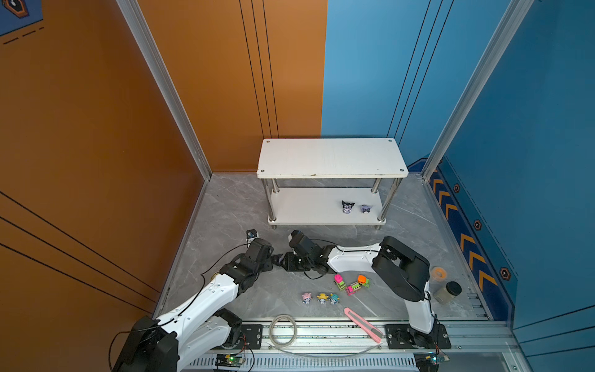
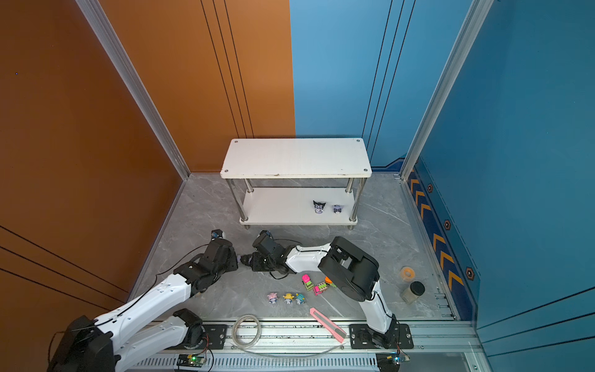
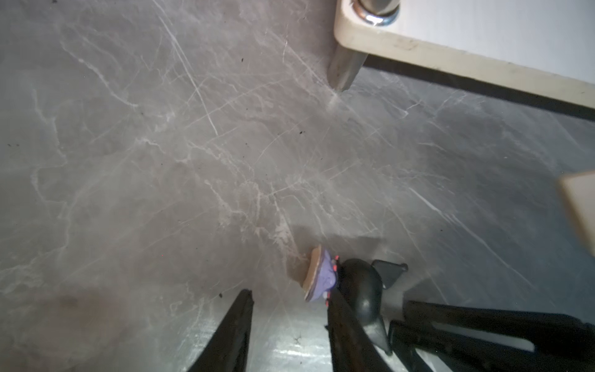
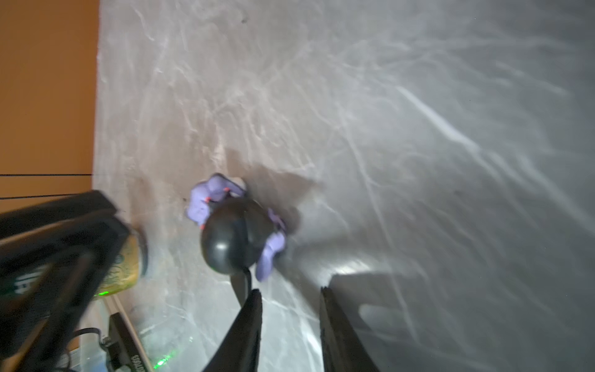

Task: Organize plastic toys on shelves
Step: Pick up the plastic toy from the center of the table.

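White boards on chrome legs make up the shelves [image 1: 331,157], set at the far middle of the table [image 1: 231,206] in both top views. The top board is bare. The lower board [image 1: 306,206] carries two dark figurines [image 1: 347,206] side by side toward its right end, so I judge two toys of nine placed. Three trucks [image 1: 353,287] cluster right of centre and three pastel figurines [image 1: 322,298] stand in a row just nearer, all on the table, none shelved. Left of them the left gripper [image 1: 272,260] and right gripper [image 1: 280,258] meet tip to tip, with the third dark figurine [image 2: 239,258] between them. A pink knife [image 1: 362,324] and a tubing coil [image 1: 283,330] lie at the near edge. An orange wall [image 1: 96,128] closes the left and a blue wall [image 1: 531,128] the right, with aluminium posts [image 1: 167,90] at the corners.

From the left wrist, that gripper's jaws stand moderately apart with nothing between them. The third dark figurine lies on its side against the outer face of one finger, not gripped. The table is grey marble-look, white-veined, finely scratched and flecked with dark specks.

From the right wrist, which is blurred, the jaws stand narrowly apart and empty. The figurine lies just past one fingertip, its pointed ear at or against it; I cannot tell which. It seems to rest on the table, casting a shadow.
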